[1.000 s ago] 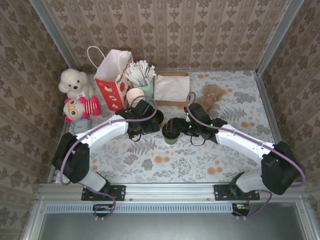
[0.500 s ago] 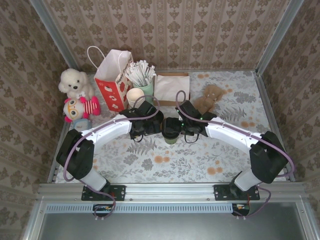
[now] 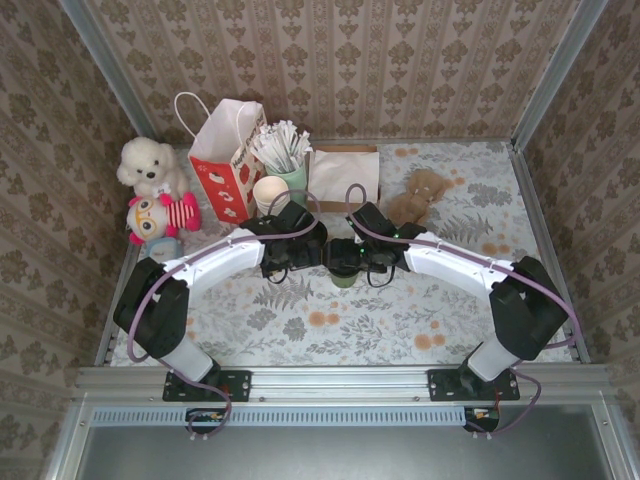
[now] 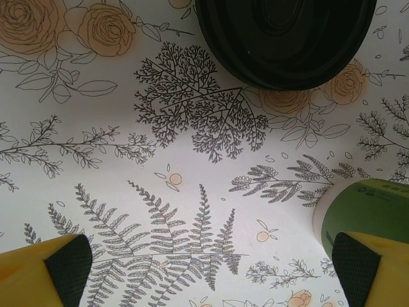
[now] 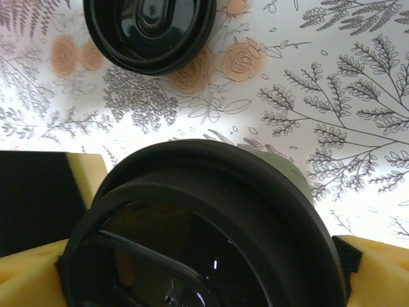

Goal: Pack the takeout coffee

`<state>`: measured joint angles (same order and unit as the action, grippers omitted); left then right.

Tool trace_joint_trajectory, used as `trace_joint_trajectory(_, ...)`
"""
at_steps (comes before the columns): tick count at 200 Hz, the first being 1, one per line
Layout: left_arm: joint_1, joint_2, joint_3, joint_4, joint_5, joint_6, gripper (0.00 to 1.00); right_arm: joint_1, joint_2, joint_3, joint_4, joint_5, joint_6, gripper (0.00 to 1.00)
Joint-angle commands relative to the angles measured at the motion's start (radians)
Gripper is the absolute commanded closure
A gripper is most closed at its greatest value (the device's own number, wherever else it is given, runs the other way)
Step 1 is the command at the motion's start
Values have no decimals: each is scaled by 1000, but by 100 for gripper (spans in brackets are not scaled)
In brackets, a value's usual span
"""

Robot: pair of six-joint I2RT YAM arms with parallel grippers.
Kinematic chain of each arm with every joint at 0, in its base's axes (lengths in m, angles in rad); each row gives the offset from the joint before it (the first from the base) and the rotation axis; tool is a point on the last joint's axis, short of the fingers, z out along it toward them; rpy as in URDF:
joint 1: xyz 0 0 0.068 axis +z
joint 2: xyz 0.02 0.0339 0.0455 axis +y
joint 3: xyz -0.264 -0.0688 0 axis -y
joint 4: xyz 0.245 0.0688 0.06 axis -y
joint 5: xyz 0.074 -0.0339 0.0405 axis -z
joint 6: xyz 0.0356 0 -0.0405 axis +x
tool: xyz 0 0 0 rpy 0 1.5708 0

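The takeout coffee is a small green paper cup (image 5: 211,224) with a black lid on top, standing mid-table (image 3: 343,272). My right gripper (image 5: 204,256) has come in round it: one yellow finger (image 5: 38,211) stands to the cup's left, the other (image 5: 377,268) to its right, both close against the rim, jaws still wide. Another round black lid (image 5: 150,29) lies flat on the cloth just beyond the cup. My left gripper (image 4: 211,275) hovers open over bare cloth, with the lid (image 4: 287,38) ahead of it and the cup (image 4: 364,211) beside its right finger.
At the back left stand a red-and-white paper bag (image 3: 228,160), a cream-lined cup stack (image 3: 270,190) and a holder of white sticks (image 3: 285,150). A shallow brown box with a white lining and a teddy (image 3: 425,190) lie behind. Plush toys (image 3: 150,190) sit far left.
My right gripper has swung left and now stands round the cup. My left gripper has hardly moved, close to the lid.
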<state>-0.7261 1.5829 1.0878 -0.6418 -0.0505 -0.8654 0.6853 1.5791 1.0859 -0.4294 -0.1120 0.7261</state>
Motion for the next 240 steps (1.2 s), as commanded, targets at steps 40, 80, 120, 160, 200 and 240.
trace_joint_trajectory(40,9,-89,-10,-3,-77,-9,0,-46,5,59,-70,-9,-81,17)
trace_joint_trajectory(80,32,-211,-62,33,-179,-23,0,-202,9,85,-94,-24,-171,17)
trace_joint_trajectory(120,70,-323,-143,93,-245,-45,0,-339,115,164,-87,-22,-233,17)
trace_joint_trajectory(160,87,-400,-191,104,-300,-76,0,-435,251,306,-85,-29,-272,17)
trace_joint_trajectory(200,98,-475,-254,114,-370,-108,0,-485,360,468,-129,64,-280,16)
trace_joint_trajectory(240,128,-513,-283,117,-383,-115,0,-527,432,574,-120,108,-256,15)
